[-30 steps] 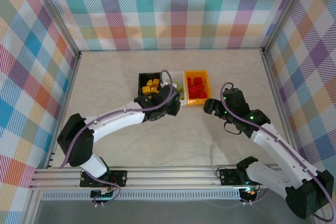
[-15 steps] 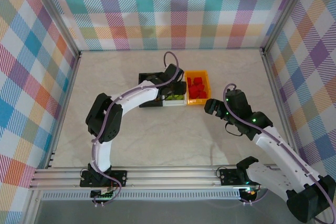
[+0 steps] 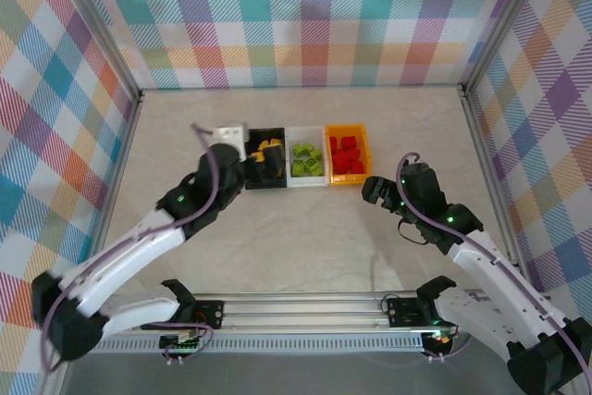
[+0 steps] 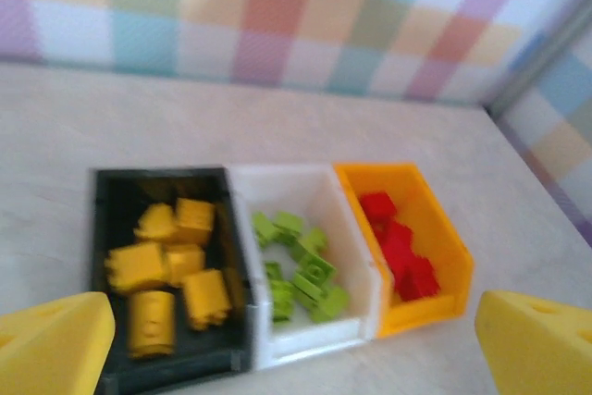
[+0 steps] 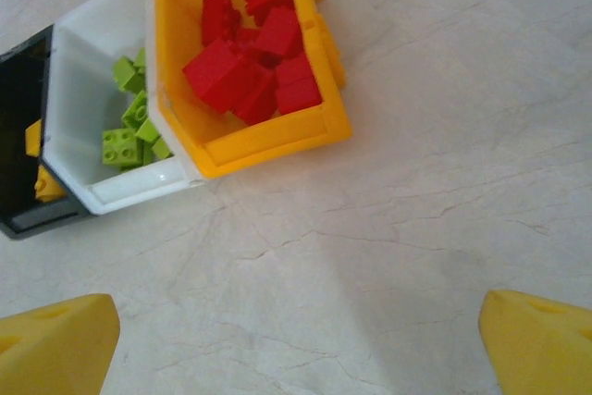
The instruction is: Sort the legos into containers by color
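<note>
Three containers stand side by side. The black bin (image 3: 264, 184) (image 4: 102, 228) holds yellow legos (image 3: 269, 153) (image 4: 171, 265). Green legos (image 3: 306, 158) (image 4: 305, 270) lie in the white bin (image 3: 306, 182) (image 4: 314, 344). The orange bin (image 3: 349, 179) (image 5: 277, 141) holds red legos (image 3: 347, 153) (image 5: 250, 62). My left gripper (image 3: 248, 166) (image 4: 296, 358) hangs open above the near-left side of the bins, with nothing between its yellow fingers. On the near right of the orange bin, my right gripper (image 3: 375, 190) (image 5: 296, 349) is open over bare table.
The marbled tabletop (image 3: 305, 238) stretches bare in front of the bins. Metal posts (image 3: 481, 127) and checked walls (image 3: 305, 16) close in the back and both sides. The white bin (image 5: 120, 187) and green legos (image 5: 129, 131) also show in the right wrist view.
My left gripper went over the white bin, opened, then drew back up and to the left. The white and orange bins now lie uncovered. My right gripper barely moved.
</note>
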### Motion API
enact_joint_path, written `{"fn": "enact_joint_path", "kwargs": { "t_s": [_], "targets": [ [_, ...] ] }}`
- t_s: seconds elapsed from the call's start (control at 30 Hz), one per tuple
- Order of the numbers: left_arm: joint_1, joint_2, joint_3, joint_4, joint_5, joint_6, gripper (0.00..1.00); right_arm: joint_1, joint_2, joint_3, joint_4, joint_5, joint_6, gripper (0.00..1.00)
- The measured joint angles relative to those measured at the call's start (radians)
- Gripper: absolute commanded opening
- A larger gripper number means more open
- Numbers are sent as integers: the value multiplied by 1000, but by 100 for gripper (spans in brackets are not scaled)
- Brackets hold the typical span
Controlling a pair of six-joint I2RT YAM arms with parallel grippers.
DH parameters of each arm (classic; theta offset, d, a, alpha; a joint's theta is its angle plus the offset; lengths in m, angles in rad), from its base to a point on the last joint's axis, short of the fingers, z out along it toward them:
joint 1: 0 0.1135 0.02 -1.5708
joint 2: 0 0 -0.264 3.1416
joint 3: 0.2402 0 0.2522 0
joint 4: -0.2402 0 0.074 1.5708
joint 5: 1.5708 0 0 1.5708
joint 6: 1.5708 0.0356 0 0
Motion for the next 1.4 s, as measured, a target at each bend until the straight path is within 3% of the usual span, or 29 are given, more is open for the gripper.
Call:
{"fn": "enact_joint_path", "kwargs": {
  "t_s": [0.1, 0.2, 0.33, 0.5, 0.73, 0.87, 1.0, 1.13, 1.27, 1.4],
  "targets": [
    [6, -139, -142, 65, -150, 109, 100, 0, -24, -28, 8, 47, 21, 100],
    [66, -168, -259, 111, -257, 168, 100, 0, -35, -54, 24, 96, 29, 100],
    [264, -63, -374, 183, -292, 212, 100, 0, -15, -65, 40, 151, 40, 100],
    [496, 169, -424, 356, -235, 244, 100, 0, 9, -76, 55, 186, 39, 100],
    [528, 464, -396, 539, -117, 332, 100, -1, -10, -124, 90, 198, 20, 100],
    [548, 472, -405, 651, -53, 332, 100, -3, -51, -191, 167, 197, 3, 100],
    [571, 507, -481, 865, 12, 331, 100, -5, -89, -260, 267, 198, -34, 100],
    [592, 543, -507, 893, 47, 326, 100, -5, -88, -285, 375, 243, -94, 100],
    [593, 543, -508, 932, 61, 323, 100, -10, -16, -286, 513, 339, -203, 100],
    [593, 543, -508, 946, 62, 320, 100, -73, 168, -280, 690, 415, -380, 100]
  ]
}}
